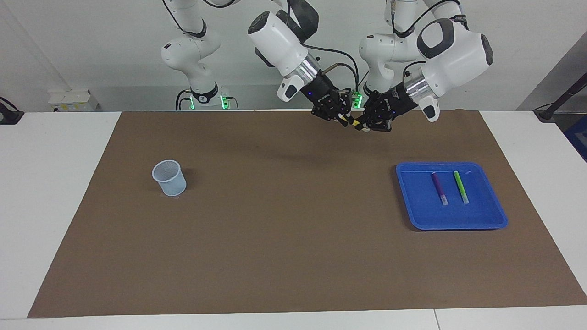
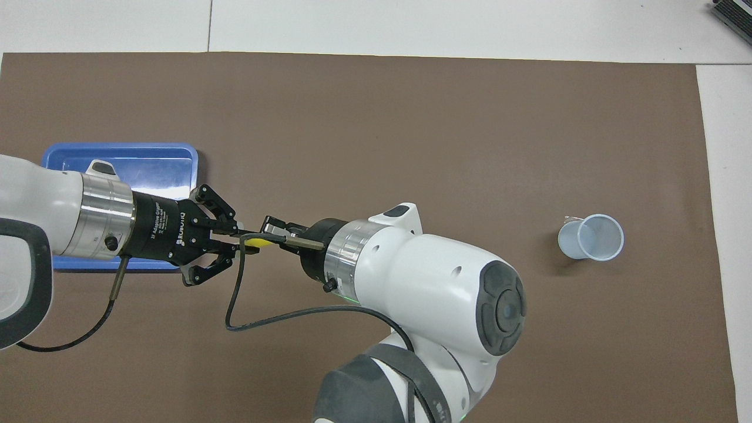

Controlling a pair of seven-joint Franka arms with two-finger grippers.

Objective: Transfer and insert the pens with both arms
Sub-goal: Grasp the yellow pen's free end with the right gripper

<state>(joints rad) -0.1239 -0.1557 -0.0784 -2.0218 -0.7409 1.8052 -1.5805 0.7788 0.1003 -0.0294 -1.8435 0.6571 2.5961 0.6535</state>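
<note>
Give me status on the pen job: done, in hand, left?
Done: nothing in the cup yet. In hand: yellow pen held in the air between the left tool and right tool, both shut on it, mid-handover. Left: purple pen and green pen lie in the blue tray.

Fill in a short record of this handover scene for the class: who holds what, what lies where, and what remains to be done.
yellow pen: in the air, gripped at both ends
left gripper: shut on yellow pen
right gripper: shut on yellow pen
purple pen: lying in tray
green pen: lying in tray, beside purple pen
tray: toward the left arm's end
cup: toward the right arm's end, no pens seen in it
remaining: all three pens
</note>
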